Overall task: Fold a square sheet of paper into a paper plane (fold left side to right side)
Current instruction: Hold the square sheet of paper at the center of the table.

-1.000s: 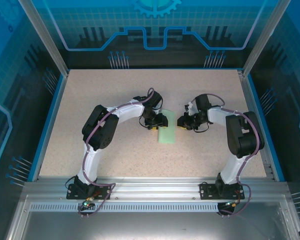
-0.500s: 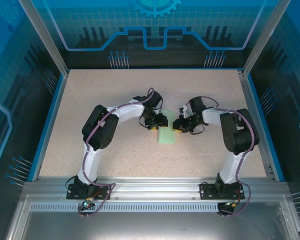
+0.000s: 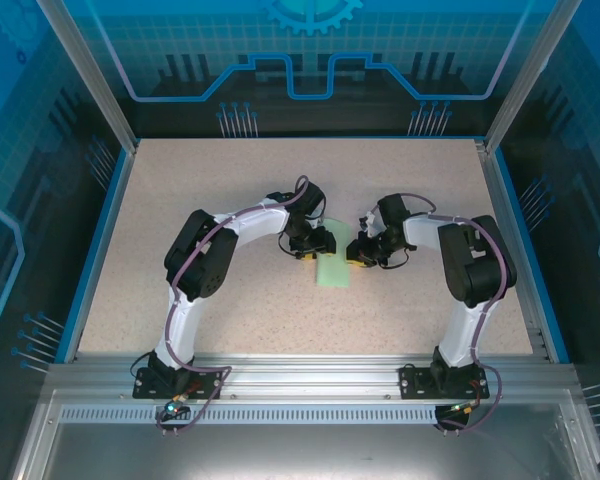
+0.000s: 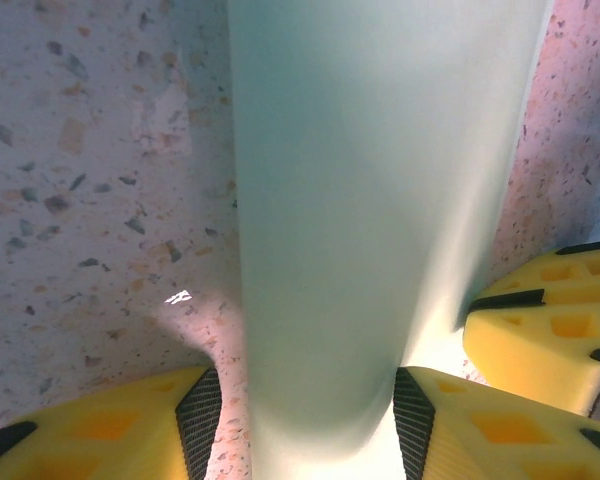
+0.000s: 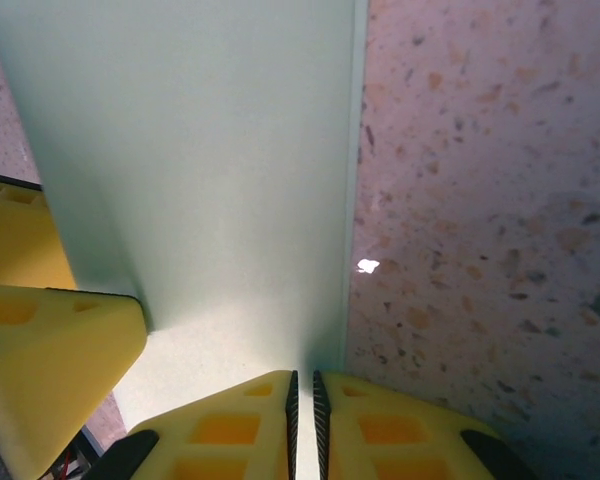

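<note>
**Top view.** The square sheet of paper point(image 3: 333, 270) is lying flat on the speckled worktop point(image 3: 210, 170), just right of the frame's centre. It is being presented as a narrow pale green strip running from upper to lower frame. Its middle is being flanked by both arms. The left pincer point(image 3: 314, 244) is being positioned at the middle of the strip's left edge. The right pincer point(image 3: 359, 250) is being positioned at the middle of its right edge.

**Left wrist view.** The sheet point(image 4: 370, 200) is being shown as a wide band running from the top edge to the bottom centre. There it is being straddled by the left pincer point(image 4: 310, 440), whose jaws are standing apart. The pad at lower right is touching the sheet's edge. A thin strip of worktop point(image 4: 80, 150) is being left bare between the pad at lower left and the sheet. A yellow finger point(image 4: 545, 325) of the right pincer is sitting at the right edge of the frame, against the sheet's side.

**Right wrist view.** The sheet point(image 5: 200, 150) is occupying the upper left and centre. Its straight right edge is running down to the tips of the right pincer point(image 5: 302, 420) at bottom centre. The jaws are closed, with only a hairline slit being left between the pads. It cannot be told whether paper is being caught in that slit. A yellow finger point(image 5: 55, 345) of the left pincer is sitting at lower left, at the sheet's edge.
</note>
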